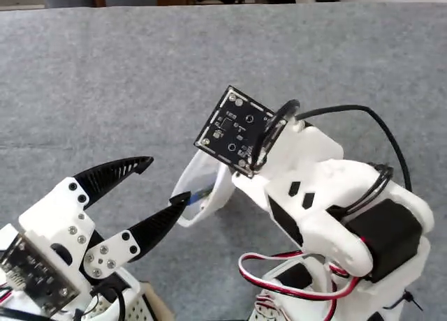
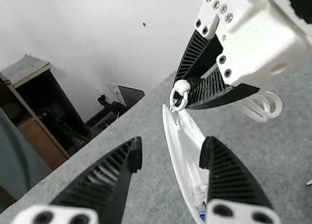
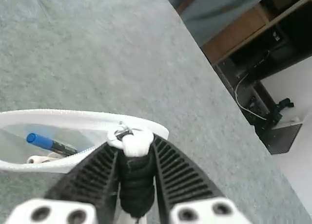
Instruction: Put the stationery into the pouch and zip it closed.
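One see-through white pouch (image 1: 209, 188) hangs in the air above the middle of the grey counter (image 1: 105, 70), between two arms. Its long axis runs slantwise, from the left gripper (image 1: 167, 179) at the near left up toward the right arm. Its mouth is open along most of its length. Inside lies one blue pen (image 3: 48, 142), lengthwise, with a pale item beside it that is too unclear to name. The right gripper (image 3: 136, 146) is clamped tight on the white pull (image 3: 130, 141) at one end of the zip, holding the pouch up. The left gripper is part open and holds nothing; one finger (image 1: 157, 223) has its tip at the pouch's rim, though contact cannot be judged, and the other finger stands apart to the side. Bare grey counter stretches beyond the pouch to the far edge and to the left. Both arms crowd the near side.
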You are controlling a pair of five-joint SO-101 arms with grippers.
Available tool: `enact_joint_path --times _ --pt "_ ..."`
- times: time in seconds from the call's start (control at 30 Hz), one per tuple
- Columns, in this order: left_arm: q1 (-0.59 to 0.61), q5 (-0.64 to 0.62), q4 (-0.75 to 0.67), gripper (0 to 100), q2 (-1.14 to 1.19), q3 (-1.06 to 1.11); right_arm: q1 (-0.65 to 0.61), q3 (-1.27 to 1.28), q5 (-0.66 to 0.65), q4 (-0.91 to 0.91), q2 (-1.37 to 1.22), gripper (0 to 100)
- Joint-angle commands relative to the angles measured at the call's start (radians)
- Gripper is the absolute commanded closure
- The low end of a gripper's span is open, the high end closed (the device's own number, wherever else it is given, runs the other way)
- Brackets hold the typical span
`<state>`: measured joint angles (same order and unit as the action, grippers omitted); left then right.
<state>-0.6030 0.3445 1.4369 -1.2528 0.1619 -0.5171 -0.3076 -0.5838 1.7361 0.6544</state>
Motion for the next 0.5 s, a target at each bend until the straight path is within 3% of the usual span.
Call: enact_joint_path --times 0.0,0.23,0.47 --pt "-0.005 0.0 -0.026 78 0.018 0.001 -0.021 -0.039 -0.006 0.003 -0.004 98.6" --pt "0.001 0.008 -0.02 78 0.017 0.001 -0.028 -0.039 -0.006 0.028 0.002 98.6" --pt "0.173 0.02 -0.121 78 0.017 0.021 -0.127 -0.027 -0.014 0.029 0.113 98.6"
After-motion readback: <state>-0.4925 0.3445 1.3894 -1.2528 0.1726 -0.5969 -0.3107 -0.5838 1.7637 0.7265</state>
